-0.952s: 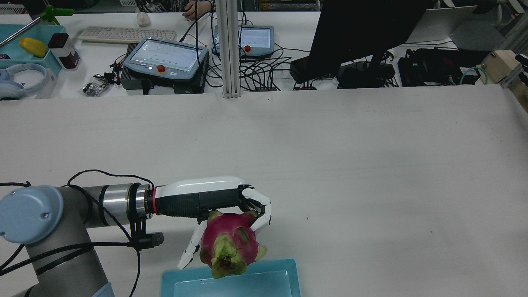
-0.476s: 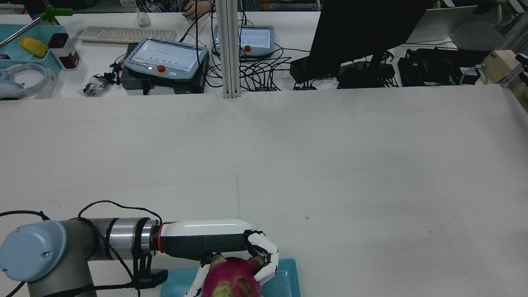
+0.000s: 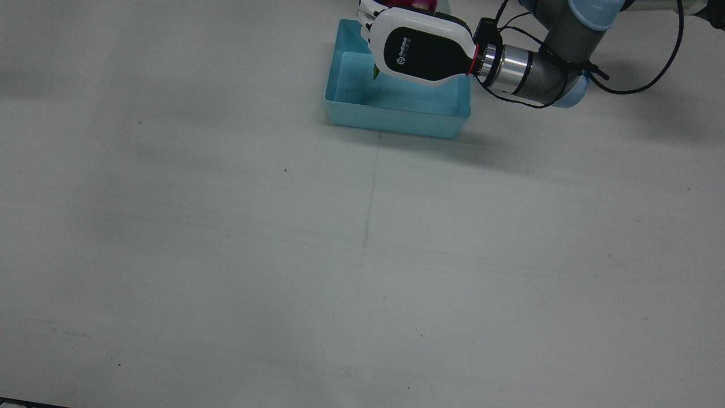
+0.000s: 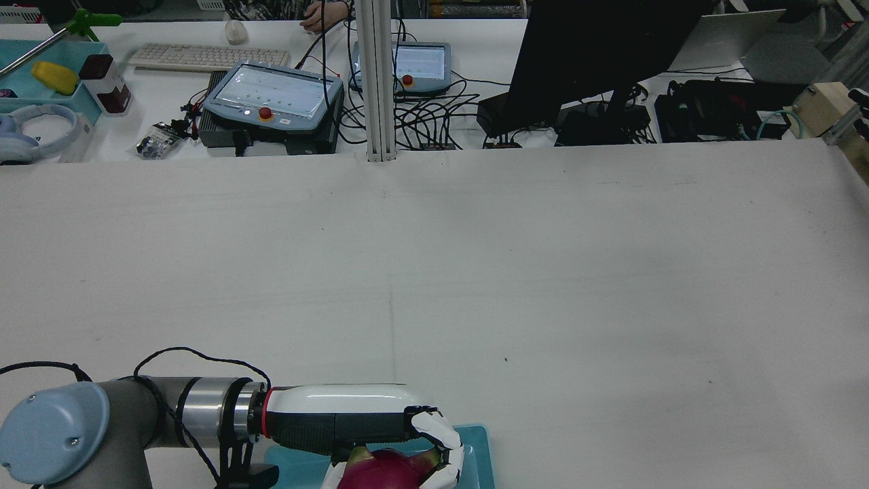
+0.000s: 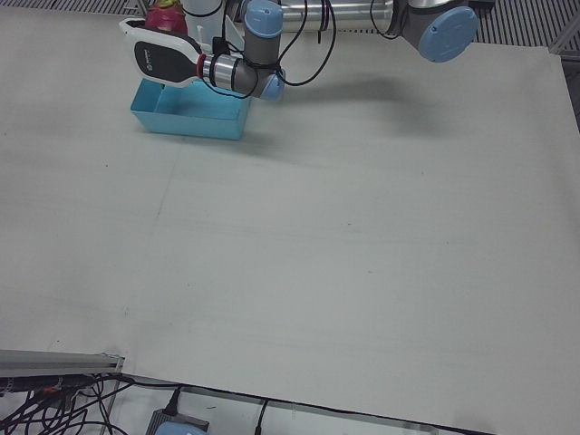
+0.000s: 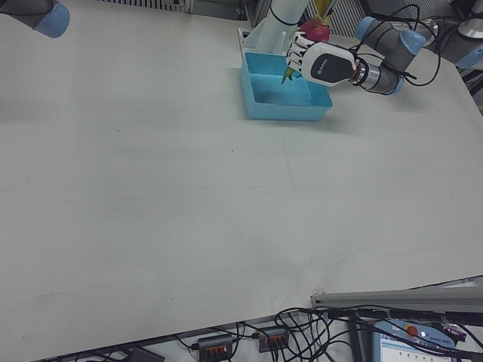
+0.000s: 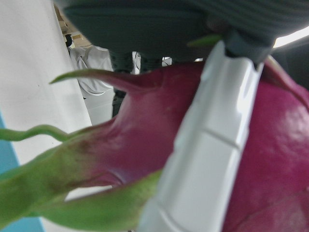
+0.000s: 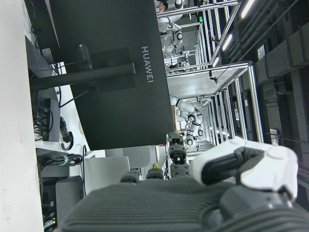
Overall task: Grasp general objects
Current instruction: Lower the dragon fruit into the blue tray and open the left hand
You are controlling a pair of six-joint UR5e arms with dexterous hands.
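A magenta dragon fruit (image 4: 387, 472) with green scales is wrapped in the white fingers of my left hand (image 4: 353, 418). The hand is shut on it and holds it over the light blue tray (image 4: 475, 441) at the robot's edge of the table. From the front, the left hand (image 3: 422, 54) covers most of the fruit (image 3: 419, 4), and a green leaf tip hangs down inside the tray (image 3: 396, 116). In the left hand view a white finger (image 7: 212, 145) crosses the fruit (image 7: 280, 145). My right hand (image 8: 241, 166) shows as a dark palm, a white thumb and dark fingertips in its own view.
Beyond the white table stand a black monitor (image 4: 590, 54), two teach pendants (image 4: 271, 95), a keyboard (image 4: 204, 56), cables and an aluminium post (image 4: 377, 81). A person's hand (image 4: 319, 17) rests at the far desk. The right arm's elbow (image 5: 444, 27) hangs above the table's robot-side edge.
My left hand has carried the dragon fruit back toward the robot's edge and down, from beside the tray to above it. The grip has stayed closed.
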